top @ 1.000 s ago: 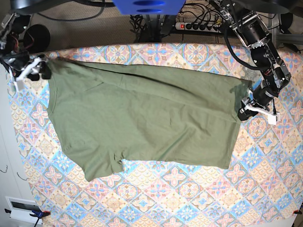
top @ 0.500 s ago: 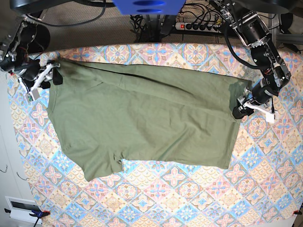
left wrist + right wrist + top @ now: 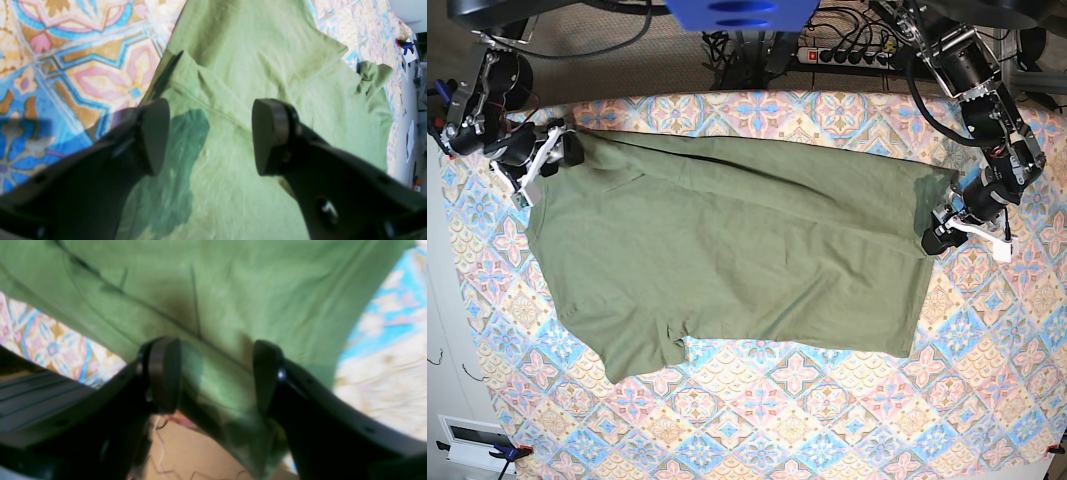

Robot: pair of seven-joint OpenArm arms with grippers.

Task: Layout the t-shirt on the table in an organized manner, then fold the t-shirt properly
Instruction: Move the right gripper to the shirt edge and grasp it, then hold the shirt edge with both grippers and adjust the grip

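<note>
Base view shows me the t-shirt [image 3: 727, 255] spread across the upper half of the table [image 3: 827, 420], mostly flat but skewed, its long upper edge slanting and a small flap curling at the lower hem.

My left gripper [image 3: 210, 136] hangs over the shirt's corner at the side nearest it, jaws spread wide with bare cloth between them and nothing pinched. My right gripper [image 3: 217, 373] sits at the opposite top corner; its jaws are also well apart, cloth runs between them, and I judge it is not clamped, though the blur keeps me from being sure the fabric is free.

To do the laying-out well, I would close each gripper on a single layer right at the hem corners, lift only slightly, and draw the two ends away from each other until that upper edge runs straight, then smooth the ridge that crosses the cloth near the left gripper.

Compared with a second ago, the right gripper has come inward from the table's edge, pushing that corner of the shirt along with it. The left gripper has let go and opened at its corner, barely shifting place.
</note>
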